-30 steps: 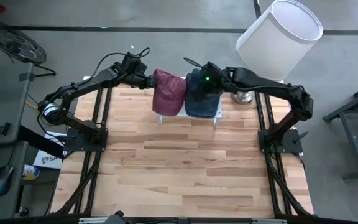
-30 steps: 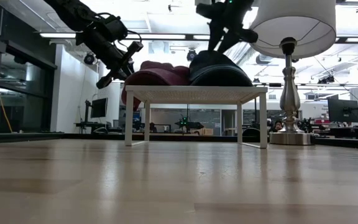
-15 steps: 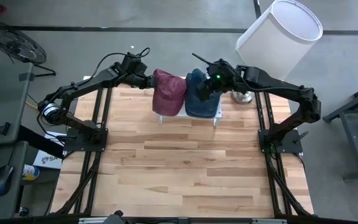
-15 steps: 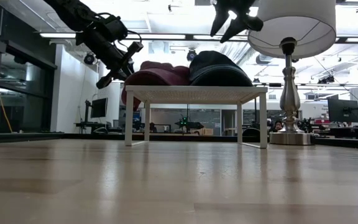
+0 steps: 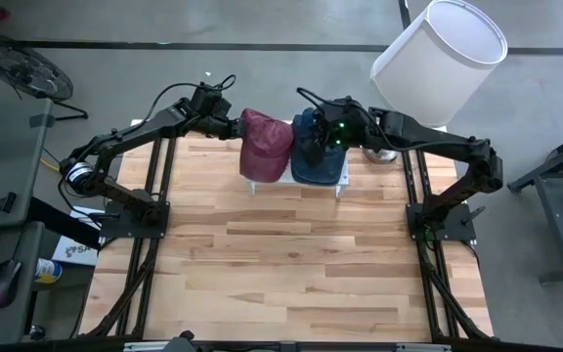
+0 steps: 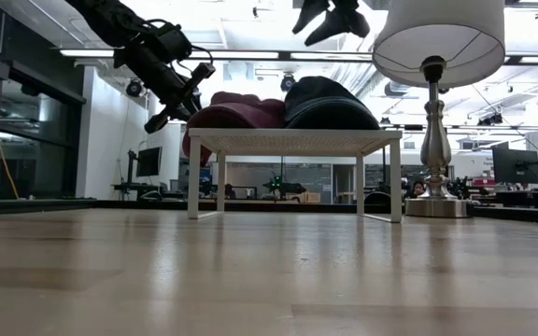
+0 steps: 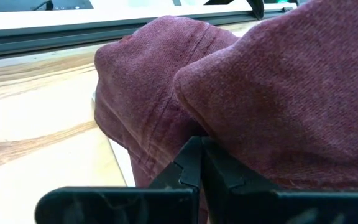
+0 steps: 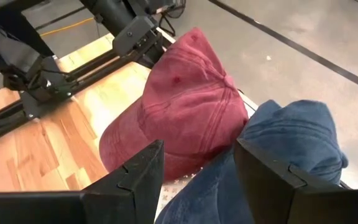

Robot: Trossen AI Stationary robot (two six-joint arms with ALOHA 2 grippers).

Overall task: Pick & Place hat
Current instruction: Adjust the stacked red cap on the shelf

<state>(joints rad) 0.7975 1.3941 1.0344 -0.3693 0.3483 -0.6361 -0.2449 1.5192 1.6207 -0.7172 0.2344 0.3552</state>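
Observation:
Two hats lie side by side on a small white table (image 6: pixel 292 142) at the far edge of the wooden top. The maroon hat (image 5: pixel 265 145) is on the left and the blue hat (image 5: pixel 316 154) on the right, both resting brim and crown on the white table. My left gripper (image 5: pixel 235 127) is shut at the maroon hat's left side. My right gripper (image 6: pixel 330 17) hangs open above the blue hat (image 8: pixel 291 143), a little clear of it, with nothing between its fingers (image 8: pixel 135 174). My left gripper's shut fingertips (image 7: pixel 197 146) lie in a crease of the maroon hat's crown (image 7: pixel 185 118), coming slanting down from the table's left. No cloth shows between the fingers. The hat lies on the white table.
A lamp with a large white shade (image 5: pixel 438 59) stands on its metal foot (image 6: pixel 434 201) just right of the white table, close to my right arm. The near half of the wooden top (image 5: pixel 291 264) is bare.
My right gripper, whose fingers stood down on the blue hat's top, has let go, opened wider and risen clear above the hat while rolling at the wrist. The blue hat stays where it was on the white table.

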